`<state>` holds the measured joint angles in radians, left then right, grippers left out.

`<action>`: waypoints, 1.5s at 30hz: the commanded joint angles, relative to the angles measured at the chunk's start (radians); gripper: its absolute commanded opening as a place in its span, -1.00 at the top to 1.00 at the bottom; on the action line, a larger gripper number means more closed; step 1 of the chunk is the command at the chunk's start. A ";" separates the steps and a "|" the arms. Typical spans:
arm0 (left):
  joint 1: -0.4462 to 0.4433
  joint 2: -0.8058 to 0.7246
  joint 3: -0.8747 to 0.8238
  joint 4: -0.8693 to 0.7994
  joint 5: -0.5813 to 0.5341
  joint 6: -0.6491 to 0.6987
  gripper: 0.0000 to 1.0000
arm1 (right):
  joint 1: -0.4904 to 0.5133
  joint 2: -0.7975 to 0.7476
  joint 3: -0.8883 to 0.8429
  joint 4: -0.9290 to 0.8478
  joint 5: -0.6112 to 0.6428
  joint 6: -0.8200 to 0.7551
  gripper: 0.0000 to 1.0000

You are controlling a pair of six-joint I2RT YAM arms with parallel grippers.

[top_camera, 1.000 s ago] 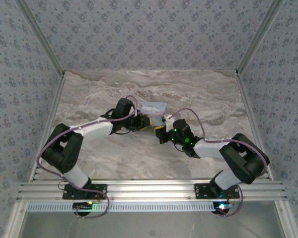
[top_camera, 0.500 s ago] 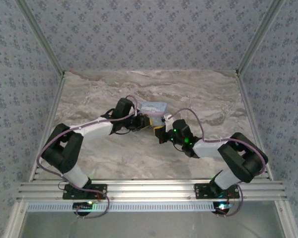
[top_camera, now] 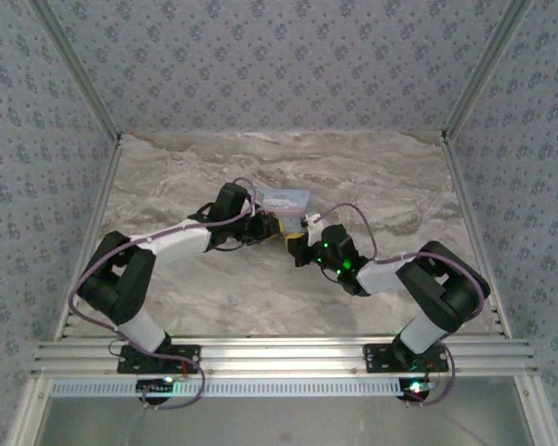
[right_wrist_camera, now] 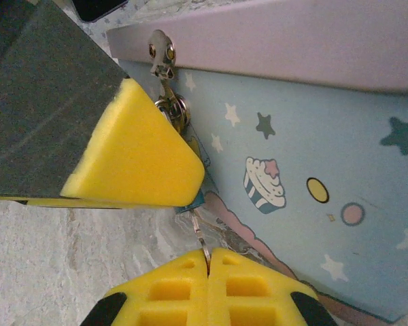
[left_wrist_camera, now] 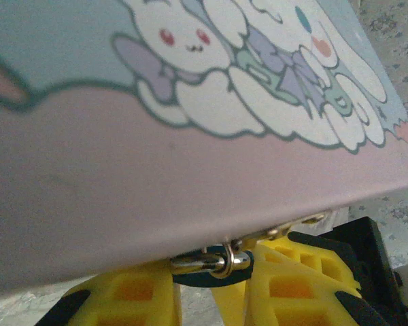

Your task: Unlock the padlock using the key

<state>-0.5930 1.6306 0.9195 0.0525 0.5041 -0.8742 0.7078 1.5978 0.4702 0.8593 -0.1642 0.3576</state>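
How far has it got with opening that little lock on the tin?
Done: the left gripper clamps the tiny teal padlock, and the right gripper pinches the thin silvery key. In hand: the key's tip reaches the padlock; whether it is inserted is hidden. Left: turning it, since the silvery shackle looks closed through the hasp of the pastel blue-and-pink cartoon tin.

Tin [left_wrist_camera: 190, 170]: smooth printed lid with a soft satin sheen; its riveted hasp [right_wrist_camera: 162, 54] is shiny metal. Padlock [left_wrist_camera: 205, 277]: polished silvery metal shackle [left_wrist_camera: 226, 261] (it catches bright highlights). Key [right_wrist_camera: 198, 234]: thin bare metal. The pads [right_wrist_camera: 258, 292] of my right gripper [right_wrist_camera: 207, 261] look like matt yellow moulded plastic. Table [right_wrist_camera: 47, 258]: marble-patterned, dull.
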 commanded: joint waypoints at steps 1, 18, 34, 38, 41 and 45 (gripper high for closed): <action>-0.013 0.000 0.038 0.031 0.051 0.003 0.60 | 0.011 0.019 0.043 0.122 0.008 -0.018 1.00; -0.015 0.025 0.032 0.022 0.050 0.026 0.60 | -0.013 0.062 0.128 0.100 -0.048 -0.024 1.00; -0.002 0.080 -0.001 0.069 0.031 0.038 0.11 | 0.097 0.207 0.022 0.208 0.127 0.251 1.00; 0.024 0.023 -0.052 0.058 0.006 0.033 -0.10 | 0.120 0.220 0.012 0.201 0.141 0.264 1.00; 0.058 -0.026 -0.137 0.128 -0.016 -0.019 -0.25 | 0.125 0.223 0.002 0.211 0.130 0.317 1.00; 0.091 -0.048 -0.252 0.327 0.002 -0.133 -0.29 | 0.125 0.214 0.007 0.202 0.102 0.385 1.00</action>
<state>-0.5159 1.6077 0.7174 0.2192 0.4980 -0.9237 0.8288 1.8053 0.4755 1.0225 -0.0463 0.6701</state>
